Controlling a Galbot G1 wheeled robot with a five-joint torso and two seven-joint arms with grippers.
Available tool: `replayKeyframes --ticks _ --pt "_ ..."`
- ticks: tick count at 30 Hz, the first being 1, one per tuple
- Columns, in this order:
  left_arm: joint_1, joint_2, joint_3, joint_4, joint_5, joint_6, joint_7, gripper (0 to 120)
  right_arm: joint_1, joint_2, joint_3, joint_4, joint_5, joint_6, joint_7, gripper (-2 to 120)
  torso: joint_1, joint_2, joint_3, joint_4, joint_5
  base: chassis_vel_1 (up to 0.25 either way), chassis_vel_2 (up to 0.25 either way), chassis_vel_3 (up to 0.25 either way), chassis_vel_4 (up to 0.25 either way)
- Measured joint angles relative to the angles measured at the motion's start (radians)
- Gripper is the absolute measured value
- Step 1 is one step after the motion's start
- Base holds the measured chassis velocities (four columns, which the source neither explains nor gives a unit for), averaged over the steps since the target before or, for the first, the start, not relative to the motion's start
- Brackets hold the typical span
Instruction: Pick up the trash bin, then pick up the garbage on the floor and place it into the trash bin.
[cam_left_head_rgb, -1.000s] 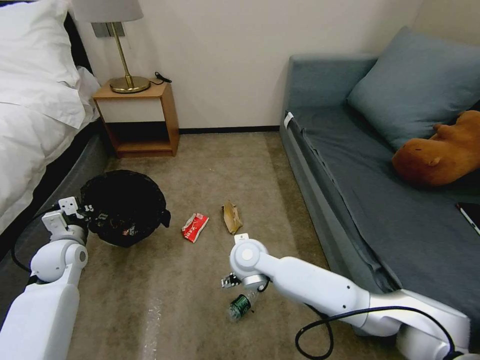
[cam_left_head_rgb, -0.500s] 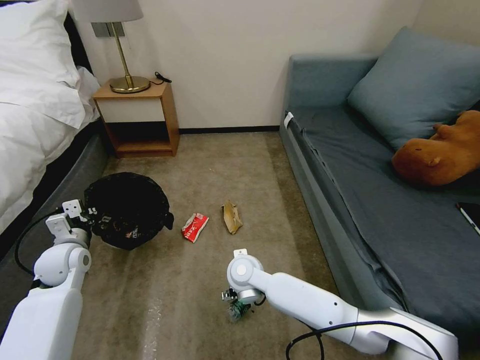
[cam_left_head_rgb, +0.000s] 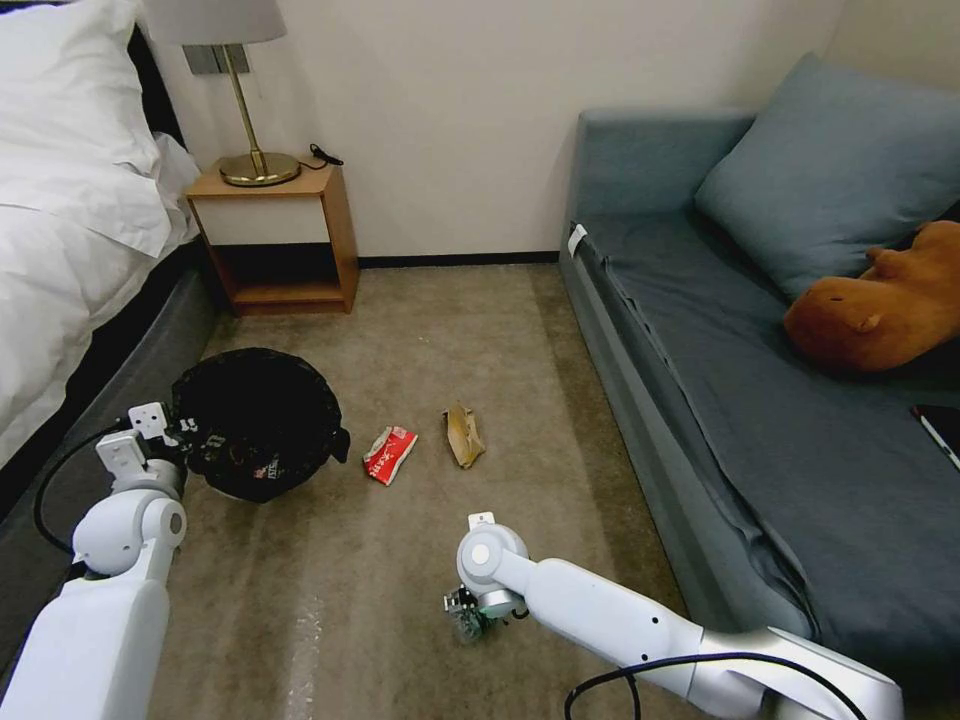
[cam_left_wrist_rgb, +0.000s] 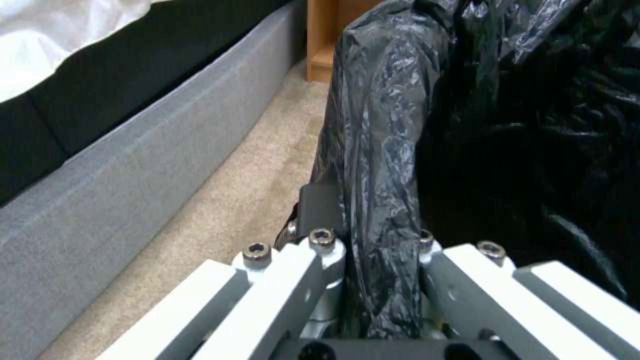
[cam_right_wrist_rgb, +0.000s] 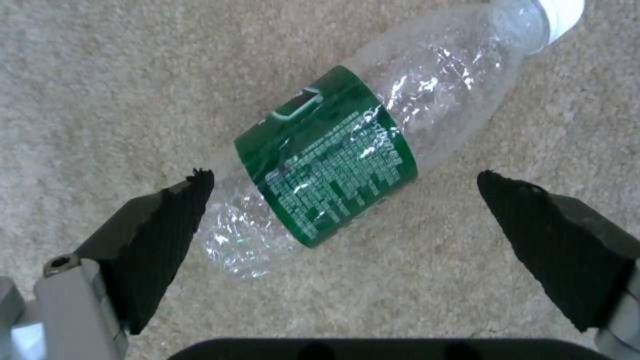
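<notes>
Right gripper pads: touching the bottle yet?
Apart. In the right wrist view, the open right gripper straddles the bottle; carpet shows beside one pad, and the other only borders it.

Clamping the crinkled black plastic bag over the round bin's rim (cam_left_wrist_rgb: 380, 165) between the white left gripper's (cam_left_wrist_rgb: 380, 250) closed-in fingers (cam_left_wrist_rgb: 319, 220). Hanging above beige carpet (cam_left_wrist_rgb: 220, 220), beside a long grey upholstered bed base (cam_left_wrist_rgb: 133, 165), near a wooden nightstand's corner (cam_left_wrist_rgb: 321, 50). Showing white bedding (cam_left_wrist_rgb: 47, 40) overhead.

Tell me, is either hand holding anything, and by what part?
The left hand grips the trash bin by its bag-covered rim. The right hand holds nothing.
</notes>
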Motion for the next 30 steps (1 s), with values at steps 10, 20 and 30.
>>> replayKeyframes --ticks 10,20,30 --pt "-0.006 0.000 0.002 0.000 0.000 0.001 0.000 3 -0.018 0.009 0.004 -0.059 -0.047 -0.016 -0.078 100 0.000 0.000 0.000 0.0000 0.0001 0.000 0.000 0.000 0.000" --pt "-0.004 0.004 -0.001 0.000 -0.001 0.001 0.003 3 -0.021 0.004 0.010 -0.071 -0.062 -0.016 -0.112 65 0.000 0.000 0.000 0.0000 0.0001 0.000 0.000 0.000 0.000" --pt "0.001 0.012 -0.010 -0.002 -0.010 -0.001 0.005 3 -0.009 -0.004 0.017 -0.045 -0.095 -0.007 -0.118 32 0.000 0.000 0.000 0.0000 0.0001 0.000 0.000 0.000 0.000"
